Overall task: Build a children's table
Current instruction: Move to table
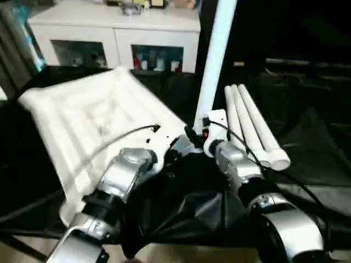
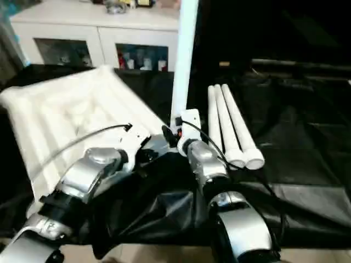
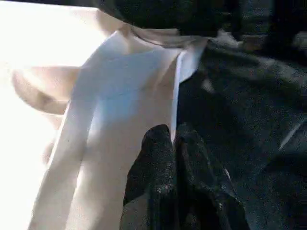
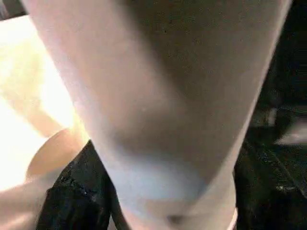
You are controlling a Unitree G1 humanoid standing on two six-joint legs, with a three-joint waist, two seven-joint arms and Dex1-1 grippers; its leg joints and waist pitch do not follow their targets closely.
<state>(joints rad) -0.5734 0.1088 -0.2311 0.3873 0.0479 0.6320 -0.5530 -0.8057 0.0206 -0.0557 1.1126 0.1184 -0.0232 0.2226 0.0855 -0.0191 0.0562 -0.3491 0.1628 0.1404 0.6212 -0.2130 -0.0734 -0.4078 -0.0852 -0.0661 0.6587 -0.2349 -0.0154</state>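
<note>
The children's table top lies upside down on the left, white, with its ribbed underside up. One white leg stands upright at the top's corner nearest my arms. My right gripper is shut on this leg low down, and one black finger shows beside it. My left gripper is shut on the thin rim of the top, close to the same corner. Three more white legs lie side by side to the right.
A black cloth covers the work surface and bunches up under my forearms. A white glass-door cabinet stands at the back, behind the table top. The three lying legs sit close to my right forearm.
</note>
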